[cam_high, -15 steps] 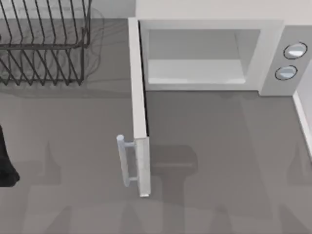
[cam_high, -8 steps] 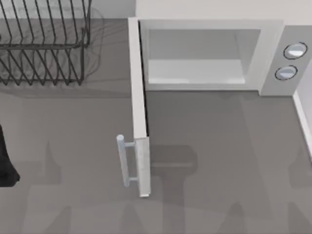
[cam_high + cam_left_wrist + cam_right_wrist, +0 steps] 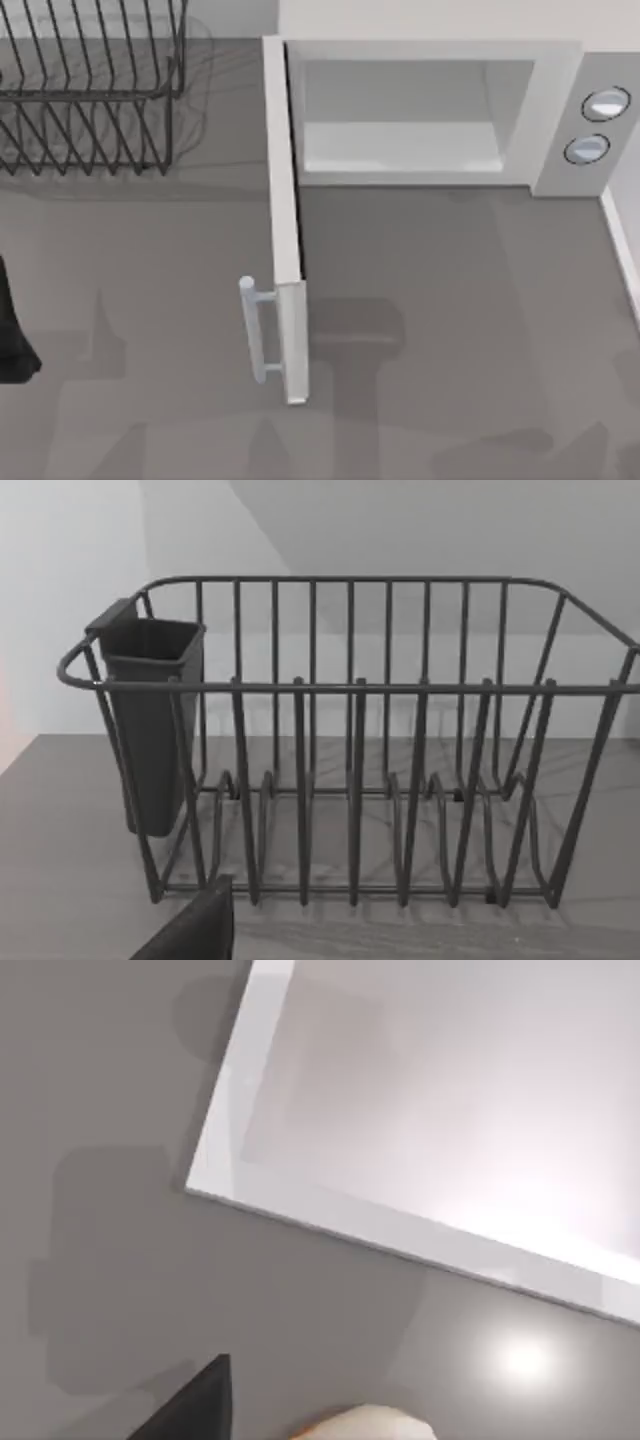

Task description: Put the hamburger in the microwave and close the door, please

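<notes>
From above, the microwave (image 3: pixel 430 110) sat at twelve to one o'clock on the grey worktop (image 3: pixel 450 300). Its pale cavity (image 3: pixel 400 120) was bare, and its two round knobs (image 3: pixel 596 125) were stacked on the side panel at two o'clock. The door (image 3: pixel 285 230) stood fully swung out, edge-on to me. It ran from the cavity's nine o'clock corner straight toward six o'clock. Its bar handle (image 3: pixel 257 330) was on the nine o'clock face, near the free end. A dark wire dish rack (image 3: pixel 90 90) stood at ten to eleven o'clock, well apart from the door.

My left arm (image 3: pixel 12 335) showed as a dark shape at the nine o'clock edge of the worktop. Its wrist camera faced the dish rack (image 3: pixel 350 780), which had a dark cutlery cup (image 3: pixel 150 730) hung inside one end. One dark tip of the left jaws poked into that view, and I could not tell whether they were spread or pressed together.

The right wrist camera looked down on the worktop (image 3: pixel 120 1260) and a white-edged pale slab (image 3: pixel 450 1110). The hamburger (image 3: pixel 365 1426) showed there as a sliver of tan-orange and pale bun. It was just beside a dark tip of the right jaws. I could not tell whether those jaws were pinching it.
</notes>
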Tool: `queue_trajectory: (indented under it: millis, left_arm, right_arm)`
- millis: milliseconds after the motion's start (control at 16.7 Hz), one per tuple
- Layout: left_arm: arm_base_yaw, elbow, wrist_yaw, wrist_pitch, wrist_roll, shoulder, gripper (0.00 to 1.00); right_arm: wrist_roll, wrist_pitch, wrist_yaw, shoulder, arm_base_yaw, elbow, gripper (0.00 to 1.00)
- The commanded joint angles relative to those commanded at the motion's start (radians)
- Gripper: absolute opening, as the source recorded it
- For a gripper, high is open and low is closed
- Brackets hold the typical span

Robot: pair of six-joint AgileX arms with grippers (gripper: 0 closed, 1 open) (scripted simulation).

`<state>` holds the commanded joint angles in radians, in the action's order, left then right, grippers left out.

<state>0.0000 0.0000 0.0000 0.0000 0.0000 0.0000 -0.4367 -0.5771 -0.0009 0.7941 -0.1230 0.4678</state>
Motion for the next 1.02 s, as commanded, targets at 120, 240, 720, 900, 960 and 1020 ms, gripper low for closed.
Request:
queue_trajectory:
  millis: [120, 240, 720, 900, 960, 1020]
  left_arm:
    - [0.0, 0.0, 0.0, 0.0, 0.0, 0.0, 1.0]
    - [0.0, 0.0, 0.0, 0.0, 0.0, 0.0, 1.0]
    - [0.0, 0.0, 0.0, 0.0, 0.0, 0.0, 1.0]
    - [0.0, 0.0, 0.0, 0.0, 0.0, 0.0, 1.0]
    - [0.0, 0.0, 0.0, 0.0, 0.0, 0.0, 1.0]
    - [0.0, 0.0, 0.0, 0.0, 0.0, 0.0, 1.0]
  right_arm:
    - [-0.086, -0.114, 0.0, 0.17, -0.025, 0.093, 1.0]
    - [-0.163, -0.216, 0.0, 0.325, -0.047, 0.176, 1.0]
    - [-0.301, -0.399, 0.002, 0.595, -0.089, 0.326, 1.0]
    - [-0.299, -0.397, 0.002, 0.592, -0.084, 0.322, 1.0]
    - [-0.299, -0.394, 0.002, 0.594, -0.084, 0.32, 1.0]
    - [-0.298, -0.381, 0.002, 0.601, -0.085, 0.312, 1.0]
